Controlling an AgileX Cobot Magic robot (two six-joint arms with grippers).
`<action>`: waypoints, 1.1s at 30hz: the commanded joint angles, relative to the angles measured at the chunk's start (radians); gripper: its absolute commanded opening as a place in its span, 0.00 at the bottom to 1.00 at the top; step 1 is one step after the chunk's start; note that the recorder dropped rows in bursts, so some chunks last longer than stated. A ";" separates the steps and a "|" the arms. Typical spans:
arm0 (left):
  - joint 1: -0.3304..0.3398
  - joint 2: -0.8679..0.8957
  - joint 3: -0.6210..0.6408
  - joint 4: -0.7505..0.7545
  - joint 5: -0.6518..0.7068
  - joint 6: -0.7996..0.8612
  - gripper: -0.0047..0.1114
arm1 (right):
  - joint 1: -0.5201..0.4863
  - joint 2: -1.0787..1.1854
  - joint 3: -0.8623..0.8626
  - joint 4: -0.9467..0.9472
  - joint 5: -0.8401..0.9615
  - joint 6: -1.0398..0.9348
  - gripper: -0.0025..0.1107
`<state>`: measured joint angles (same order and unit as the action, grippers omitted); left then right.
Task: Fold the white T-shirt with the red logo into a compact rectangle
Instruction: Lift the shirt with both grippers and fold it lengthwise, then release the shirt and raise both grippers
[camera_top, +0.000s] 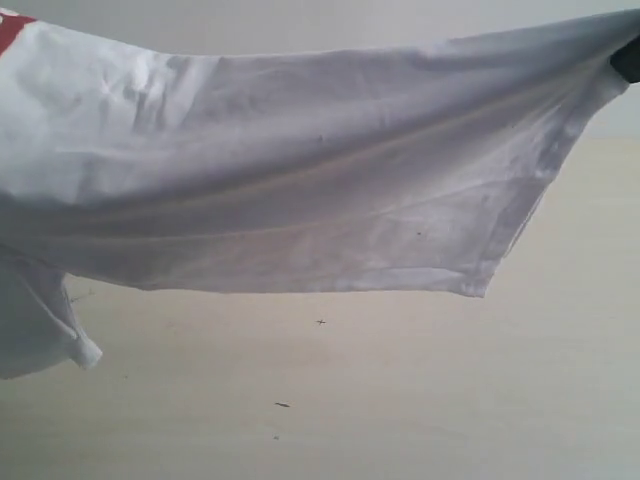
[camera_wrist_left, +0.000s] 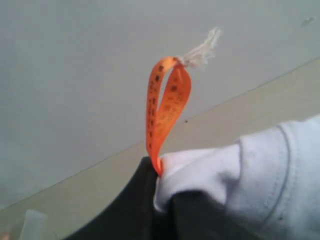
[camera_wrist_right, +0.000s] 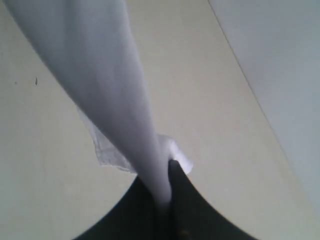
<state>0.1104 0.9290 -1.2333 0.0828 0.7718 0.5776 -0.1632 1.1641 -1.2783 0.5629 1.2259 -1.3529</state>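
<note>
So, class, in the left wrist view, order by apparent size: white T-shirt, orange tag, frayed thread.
Largest: white T-shirt.
Then the orange tag.
Smallest: frayed thread at the tag's tip.
Apparent size only.

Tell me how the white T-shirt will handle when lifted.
Probably floppy: the white T-shirt sags between its held corners. Likely light: the right gripper carries it by a thin pinch. Its loose lower edge may swing.

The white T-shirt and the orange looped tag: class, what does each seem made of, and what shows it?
The white T-shirt: probably soft matte cotton knit; it drapes, wrinkles, has stitched hems. The orange looped tag: seemingly thin woven ribbon, slight sheen, dark print, frayed threads.
</note>
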 joint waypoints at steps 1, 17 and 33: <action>0.004 0.066 0.001 0.005 0.105 0.002 0.04 | 0.001 0.053 0.010 -0.029 -0.005 0.177 0.02; 0.004 0.628 0.003 -0.154 0.117 0.290 0.04 | 0.001 0.467 0.153 -0.100 -0.156 0.176 0.02; 0.004 0.962 0.003 -0.154 -0.636 0.312 0.51 | 0.001 0.657 0.153 0.432 -1.087 -0.401 0.16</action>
<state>0.1124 1.8823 -1.2333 -0.0643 0.2033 0.9132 -0.1610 1.8165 -1.1276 0.9769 0.2501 -1.7510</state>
